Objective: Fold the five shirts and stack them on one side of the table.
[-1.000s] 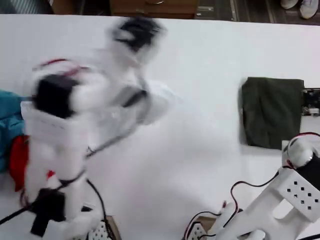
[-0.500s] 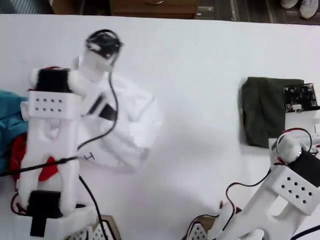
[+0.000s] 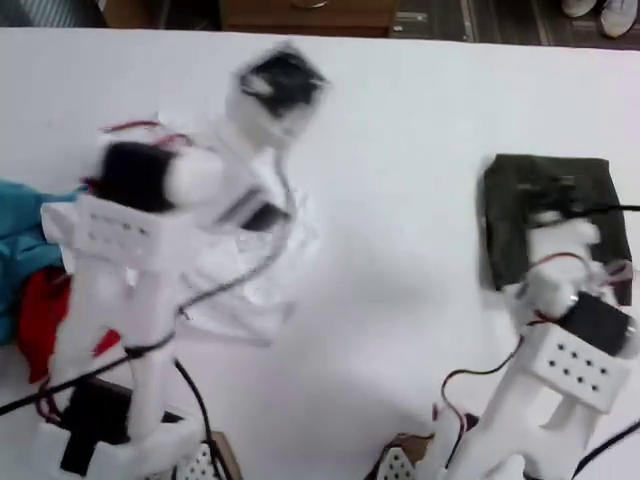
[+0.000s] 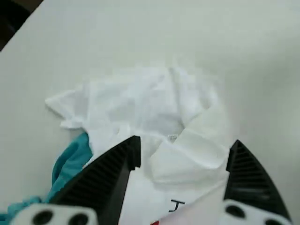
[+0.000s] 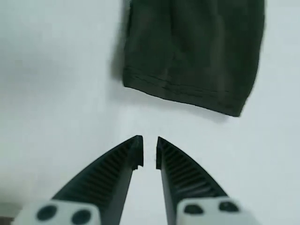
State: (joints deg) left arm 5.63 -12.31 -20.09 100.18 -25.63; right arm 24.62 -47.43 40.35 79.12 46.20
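Note:
A crumpled white shirt (image 3: 262, 292) (image 4: 150, 101) lies left of the table's middle. My left gripper (image 4: 185, 152) hovers open just above it, nothing between its fingers; the left arm (image 3: 150, 200) covers much of the shirt in the high view. A folded dark green shirt (image 3: 520, 215) (image 5: 197, 51) lies flat at the right side. My right gripper (image 5: 148, 151) is nearly shut and empty, over bare table just short of that shirt's hem. The right arm (image 3: 575, 320) stands beside it. A teal shirt (image 3: 20, 240) (image 4: 70, 164) and a red shirt (image 3: 35, 315) are heaped at the left edge.
The white table (image 3: 400, 150) has open room between the white shirt and the green one. Its far edge (image 3: 420, 35) runs along the top, with wooden furniture beyond. Both arm bases and cables (image 3: 470, 385) sit at the near edge.
The left arm has swung about over the white shirt. The right arm has moved from the near right corner up to the green shirt.

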